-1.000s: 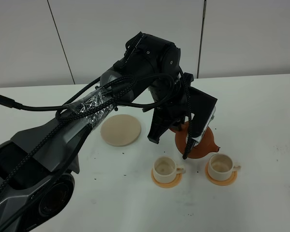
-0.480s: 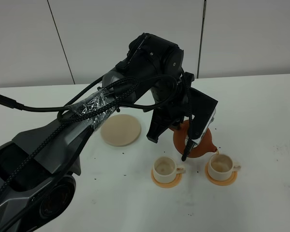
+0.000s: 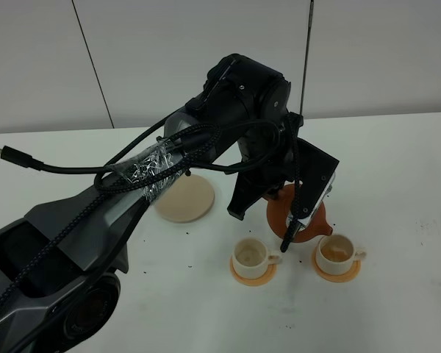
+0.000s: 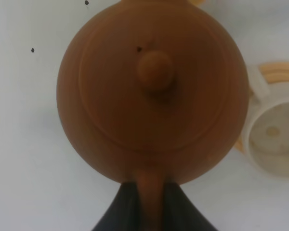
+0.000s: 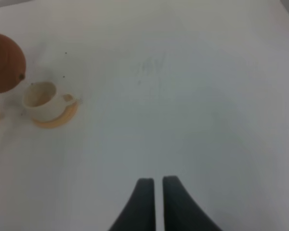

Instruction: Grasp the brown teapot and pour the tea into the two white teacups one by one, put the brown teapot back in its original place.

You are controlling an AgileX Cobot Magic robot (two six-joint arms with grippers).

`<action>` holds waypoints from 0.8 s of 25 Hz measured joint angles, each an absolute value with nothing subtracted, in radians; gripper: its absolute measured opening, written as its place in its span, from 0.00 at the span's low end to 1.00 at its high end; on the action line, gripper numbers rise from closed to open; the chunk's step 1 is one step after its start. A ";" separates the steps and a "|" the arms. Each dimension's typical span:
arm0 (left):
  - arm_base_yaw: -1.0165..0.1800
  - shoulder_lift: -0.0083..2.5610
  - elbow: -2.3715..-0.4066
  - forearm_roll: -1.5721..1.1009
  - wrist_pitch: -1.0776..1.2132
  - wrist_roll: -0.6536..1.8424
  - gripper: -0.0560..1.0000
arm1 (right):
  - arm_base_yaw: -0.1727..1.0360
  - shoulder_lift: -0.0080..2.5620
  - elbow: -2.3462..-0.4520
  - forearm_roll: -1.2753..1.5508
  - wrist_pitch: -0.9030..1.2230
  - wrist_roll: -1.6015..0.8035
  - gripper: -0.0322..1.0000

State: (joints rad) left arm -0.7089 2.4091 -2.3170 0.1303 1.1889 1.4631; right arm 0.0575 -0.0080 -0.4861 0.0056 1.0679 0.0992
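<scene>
Soft, even light from above fills the exterior high view; the white worktop [image 3: 397, 147] is bright without glare; the shadow under the arm [image 3: 95, 213] is faint and soft-edged. The left wrist view is blurred throughout; the close brown teapot [image 4: 151, 91] looks dim. The right wrist view is hazy and washed out; the right end effector [image 5: 154, 204] is a dark, unfocused shape.
</scene>
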 joint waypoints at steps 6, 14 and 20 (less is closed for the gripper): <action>-0.713 2.409 -2.317 0.136 1.189 1.463 0.22 | 0.058 -0.008 -0.486 0.006 1.068 0.099 0.06; -0.713 2.409 -2.317 0.140 1.189 1.463 0.22 | 0.058 -0.008 -0.486 0.006 1.068 0.099 0.06; -0.713 2.409 -2.317 0.152 1.189 1.463 0.22 | 0.058 -0.008 -0.486 0.006 1.068 0.099 0.06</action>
State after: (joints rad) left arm -0.7134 2.4091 -2.3170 0.1517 1.1889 1.4631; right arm 0.0575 -0.0080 -0.4861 0.0056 1.0679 0.0992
